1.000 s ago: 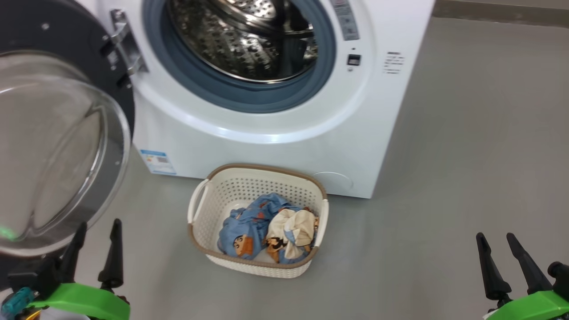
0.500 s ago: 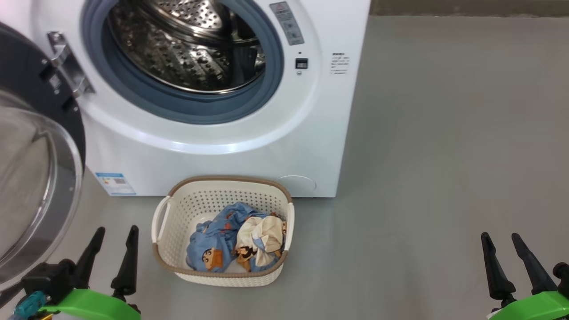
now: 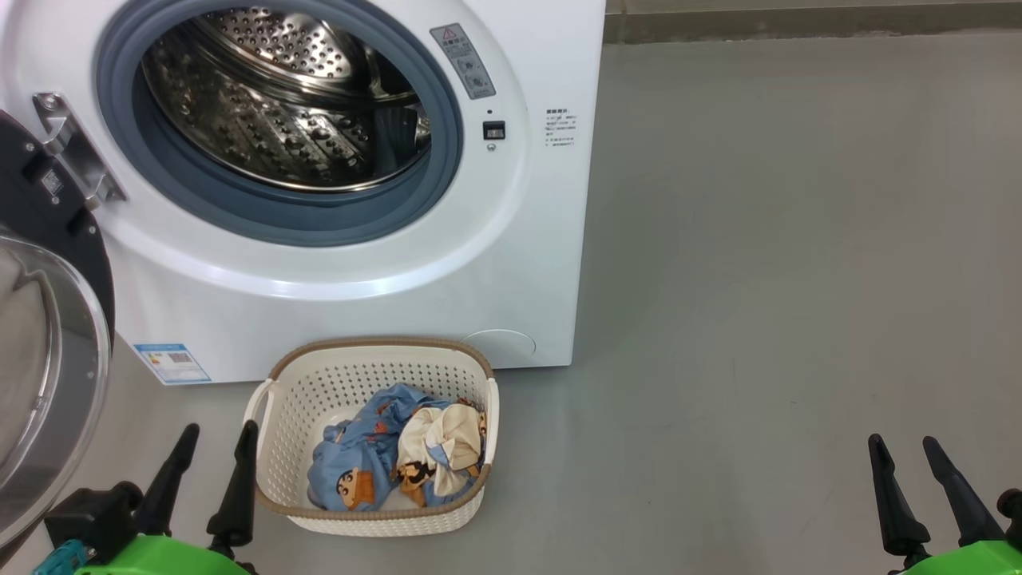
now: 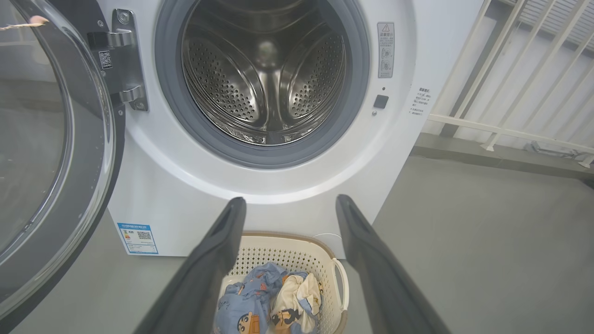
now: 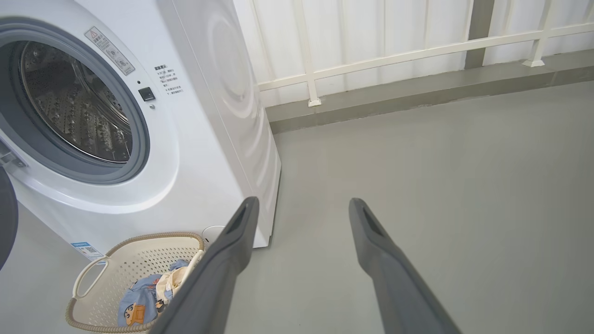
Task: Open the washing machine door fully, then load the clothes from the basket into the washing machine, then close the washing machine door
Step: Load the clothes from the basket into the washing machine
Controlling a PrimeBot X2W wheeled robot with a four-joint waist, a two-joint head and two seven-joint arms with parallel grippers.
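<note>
Two tools hung above the grey floor (image 3: 758,279), the left tool (image 3: 222,427) and the right tool (image 3: 902,439) well apart, each with its fingers spread wide and gripping nothing. Just beside the left tool, the basket (image 3: 375,511) stood on the floor holding the clothes (image 3: 399,463), a light blue garment bunched against a cream one. Close behind it rose the washing machine (image 3: 511,263), its door (image 3: 48,383) swung open to the left and its steel drum (image 3: 279,120) exposed. A white railing (image 5: 371,58) ran beyond.
</note>
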